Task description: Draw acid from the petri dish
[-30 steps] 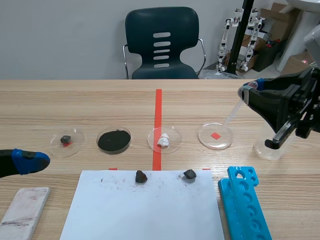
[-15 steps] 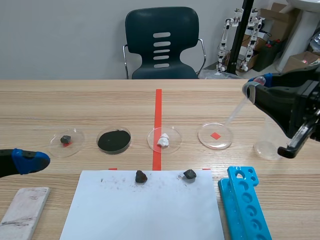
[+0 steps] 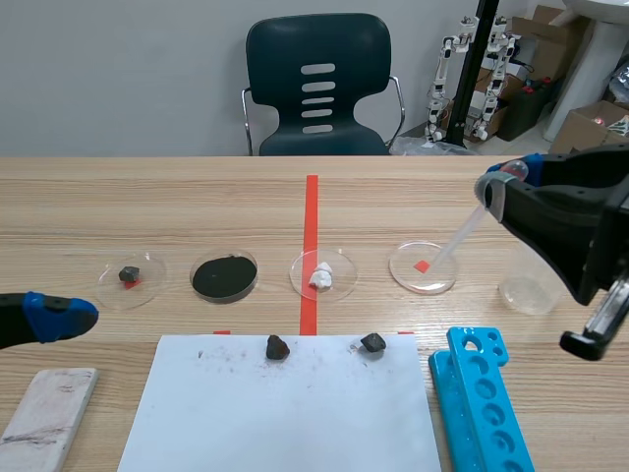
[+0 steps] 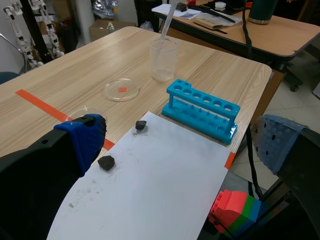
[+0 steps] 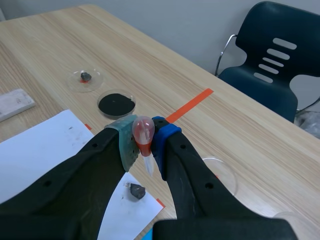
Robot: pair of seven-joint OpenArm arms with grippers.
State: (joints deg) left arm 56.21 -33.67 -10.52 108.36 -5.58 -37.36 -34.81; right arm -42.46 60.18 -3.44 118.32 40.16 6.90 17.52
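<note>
- Now: right gripper (image 5: 145, 142) clenched on clear plastic dropper (image 3: 458, 236), tip slanting over round clear dish (image 3: 405, 276).
- Left gripper (image 4: 177, 142) released, raised beside white paper (image 3: 285, 413), well apart.

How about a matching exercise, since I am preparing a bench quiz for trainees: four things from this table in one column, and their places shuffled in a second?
Things:
1. pipette
2. blue test tube rack
3. beaker
4. dark stones

Places:
A. on the far edge of the white sheet
B. clamped in the right gripper
C. beside the clear petri dish, on its right-arm side
D. standing beside the white sheet

Pairs: 1-B, 2-D, 3-C, 4-A
</note>
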